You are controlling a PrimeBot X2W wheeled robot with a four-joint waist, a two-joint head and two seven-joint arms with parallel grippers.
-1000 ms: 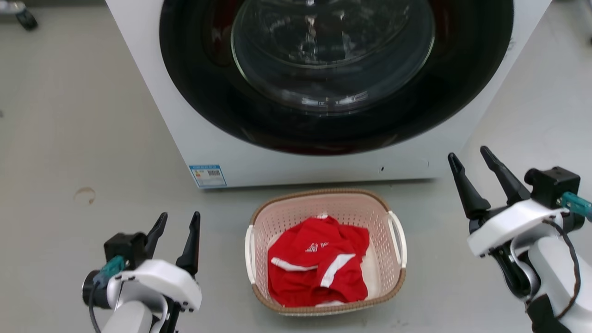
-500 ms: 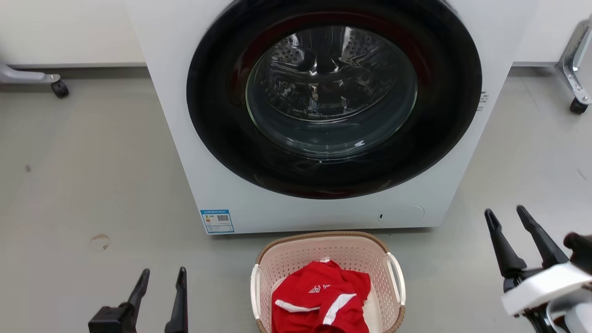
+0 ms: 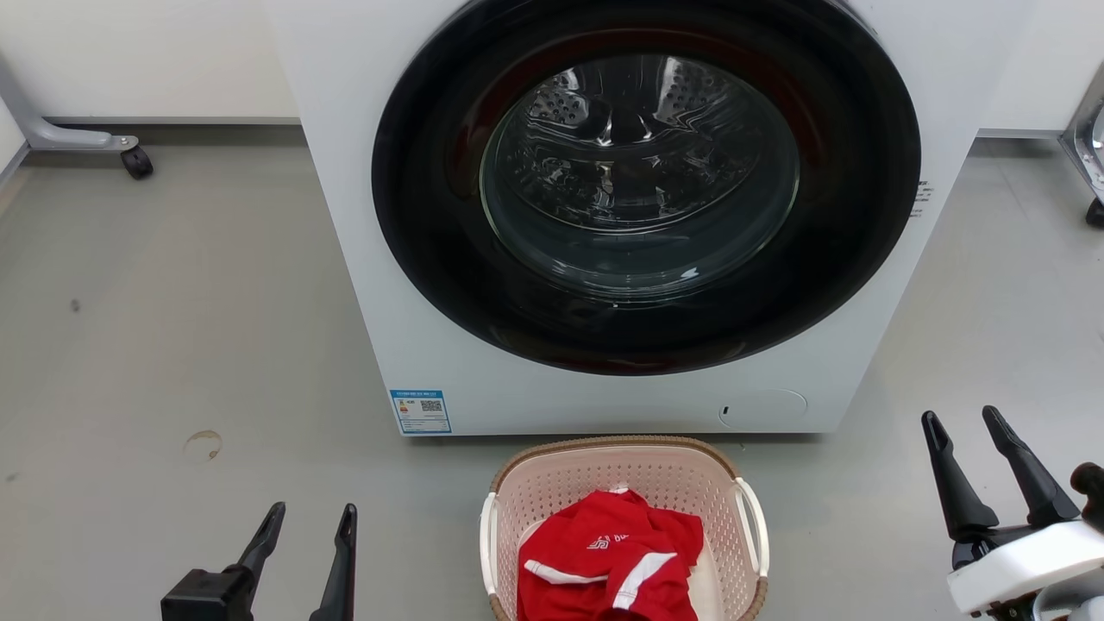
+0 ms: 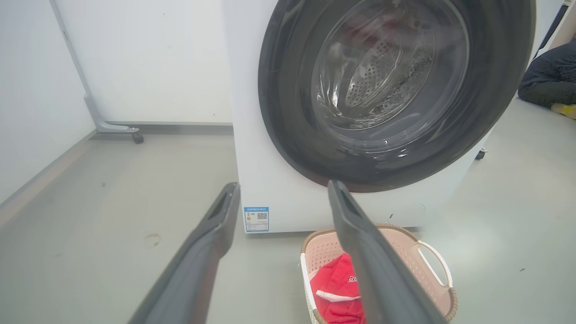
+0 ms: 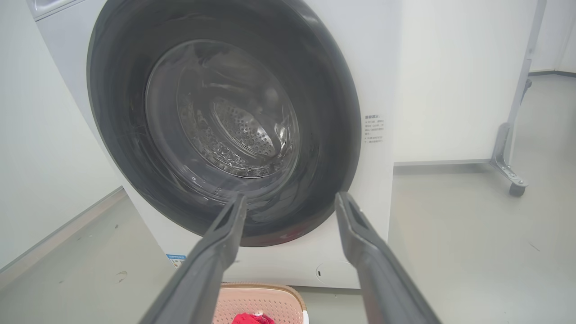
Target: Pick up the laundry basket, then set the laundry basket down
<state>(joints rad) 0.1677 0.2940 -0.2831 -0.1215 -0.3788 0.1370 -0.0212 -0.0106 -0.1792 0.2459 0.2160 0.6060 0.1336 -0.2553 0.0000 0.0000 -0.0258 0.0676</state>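
Note:
The pale pink laundry basket (image 3: 552,483) with its brown woven-look rim and white side handles stands on the grey floor just in front of the washing machine, cut off by the head view's bottom edge. A red and white garment (image 3: 617,565) lies inside it. My left gripper (image 3: 312,516) is open at the lower left, well to the left of the basket and holding nothing. My right gripper (image 3: 962,419) is open at the lower right, apart from the basket. The left wrist view has the basket (image 4: 429,245) low and right, partly behind a finger (image 4: 360,243). The right wrist view catches its far rim (image 5: 265,286).
A white front-loading washing machine (image 3: 414,345) with a large dark round door (image 3: 642,185) rises directly behind the basket. Wheeled metal stand legs (image 3: 86,142) sit at the back left and another (image 3: 1088,164) at the back right. White walls close the room behind.
The head camera has tilted up, so the basket and both grippers sit lower in the picture and more of the machine shows. The basket itself has not moved on the floor.

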